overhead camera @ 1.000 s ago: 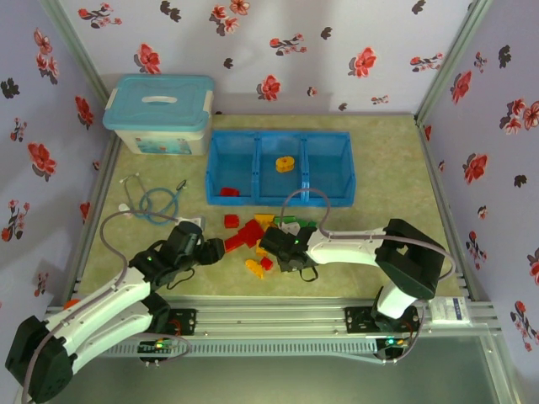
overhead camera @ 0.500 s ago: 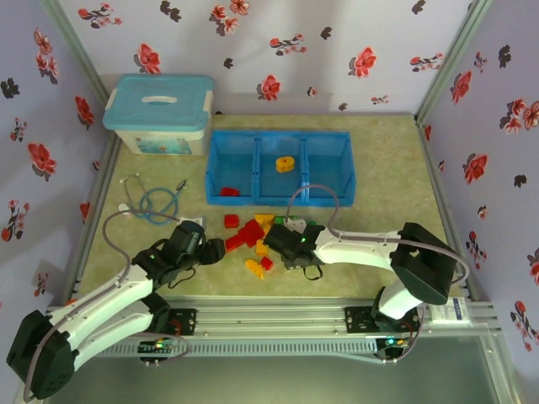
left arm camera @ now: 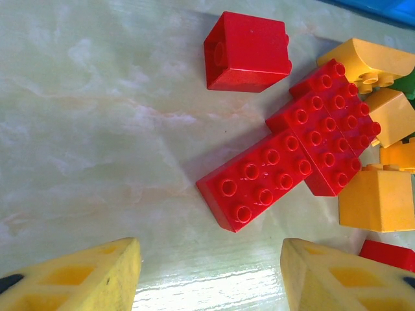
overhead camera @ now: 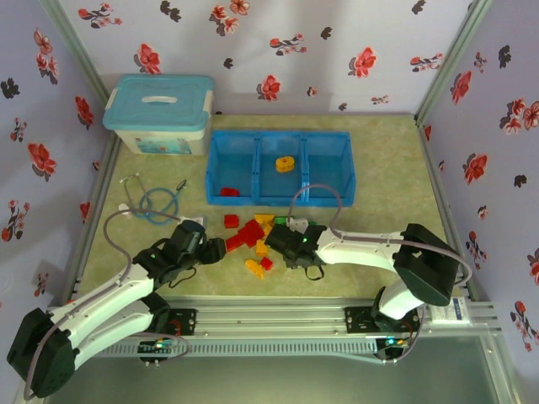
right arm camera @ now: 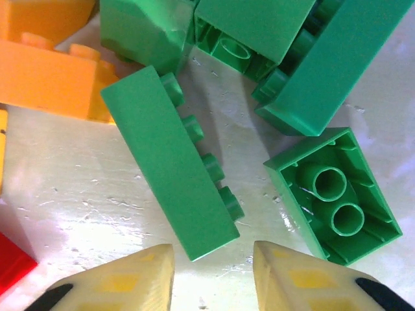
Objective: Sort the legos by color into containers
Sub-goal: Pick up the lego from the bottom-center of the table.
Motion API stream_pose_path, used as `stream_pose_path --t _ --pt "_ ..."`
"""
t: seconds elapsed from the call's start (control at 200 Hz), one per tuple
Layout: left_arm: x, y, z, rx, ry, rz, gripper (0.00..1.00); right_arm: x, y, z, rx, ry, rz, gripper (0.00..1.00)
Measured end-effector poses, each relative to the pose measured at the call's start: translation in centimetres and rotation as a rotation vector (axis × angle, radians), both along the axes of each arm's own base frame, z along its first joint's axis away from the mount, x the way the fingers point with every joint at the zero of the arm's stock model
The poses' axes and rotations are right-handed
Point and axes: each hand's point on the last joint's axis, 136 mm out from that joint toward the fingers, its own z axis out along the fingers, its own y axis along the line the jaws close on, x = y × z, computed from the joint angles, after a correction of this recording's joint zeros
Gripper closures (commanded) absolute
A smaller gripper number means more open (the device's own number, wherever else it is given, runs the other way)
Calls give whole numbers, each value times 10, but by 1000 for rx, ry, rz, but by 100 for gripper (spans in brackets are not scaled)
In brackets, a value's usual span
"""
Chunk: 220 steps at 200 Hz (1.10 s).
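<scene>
Top external view: your containers (overhead camera: 280, 134) sit at the far middle of the table (overhead camera: 392, 168). One red lego (overhead camera: 229, 192) lies in the left compartment and one orange-yellow lego (overhead camera: 285, 163) in the middle one. The loose legos (overhead camera: 251, 234) are piled on the table just on the near side of the tray, between your two arms. Your left gripper (overhead camera: 216, 249) is low at the pile's left edge. Your right gripper (overhead camera: 273, 239) is at its right side. A pale-blue lidded box (overhead camera: 157, 114) stands at the far left.

Left wrist view: your left gripper (left arm camera: 211, 275) is spread wide, with nothing between its fingers (left arm camera: 84, 278). A long red brick (left arm camera: 256, 184) lies studs-up just beyond the gap, touching a second red block (left arm camera: 324, 139). A red cube (left arm camera: 246, 48) lies apart, farther off. Orange-yellow bricks (left arm camera: 376, 197) crowd the right.

Right wrist view: your right gripper (right arm camera: 213, 278) has its fingers (right arm camera: 123, 285) parted by a narrow gap, pinching nothing. A long green brick (right arm camera: 172, 162) lies on its side, its near end just beyond the tips. An upturned green brick (right arm camera: 331, 197) lies to its right, apart from it.
</scene>
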Motion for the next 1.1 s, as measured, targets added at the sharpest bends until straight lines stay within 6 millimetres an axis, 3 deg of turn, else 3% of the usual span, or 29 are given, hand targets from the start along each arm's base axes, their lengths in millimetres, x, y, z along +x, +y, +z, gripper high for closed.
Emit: stream_pose_path --t 0.29,0.585,1.1 --pt "0 0 2 -5 -6 0 41 9 -8 -2 -8 1 -16 59" --pt "1 1 2 0 -11 6 41 19 8 -6 -25 10 34 61" --pt "3 3 4 6 -24 17 41 24 20 -12 -27 27 70 85"
